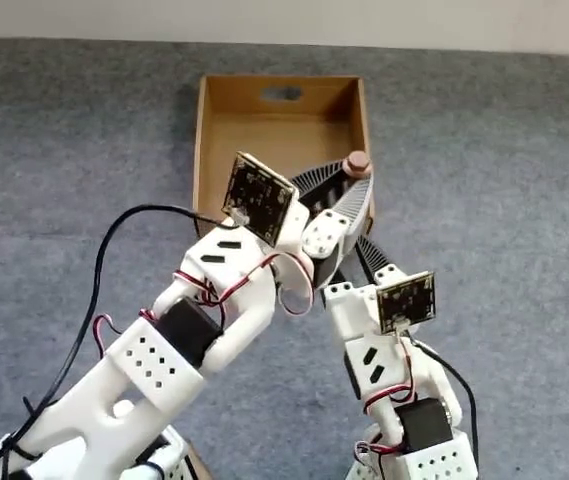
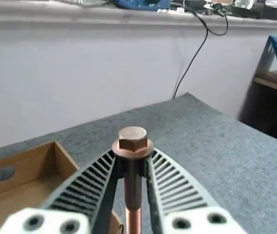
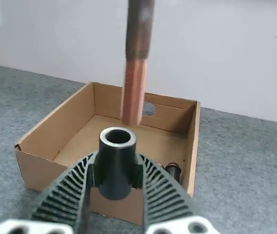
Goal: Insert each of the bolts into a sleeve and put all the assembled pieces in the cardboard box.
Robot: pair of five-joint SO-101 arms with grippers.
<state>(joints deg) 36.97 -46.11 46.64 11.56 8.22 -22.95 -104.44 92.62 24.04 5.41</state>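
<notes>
Left gripper [image 2: 133,157] is pinching the bolt [image 2: 133,185] just under its hex head, ribbed fingers [image 2: 87,187] closed on the shank. Bolt is upright and head up, dark near the head and copper toward the tip. Right gripper [image 3: 117,160] is clamped on the sleeve [image 3: 116,180], a dark tube held upright with its open bore facing up. In the right wrist view the bolt [image 3: 136,63] comes down from above and its tip sits just over the sleeve's mouth, not inside; it looks slightly off-centre, alignment can't be confirmed. In the high view both arms meet at the near right corner of the cardboard box [image 1: 200,150], with the bolt head [image 1: 357,163] over the box's right wall. Box [image 3: 38,168] sits on the grey carpeted table [image 1: 484,150], open side up, just beyond the sleeve. More than one piece [image 3: 173,170] lies inside, partly hidden by the gripper, with a dark one against the side wall near the front corner; can't tell if it carries a bolt.
</notes>
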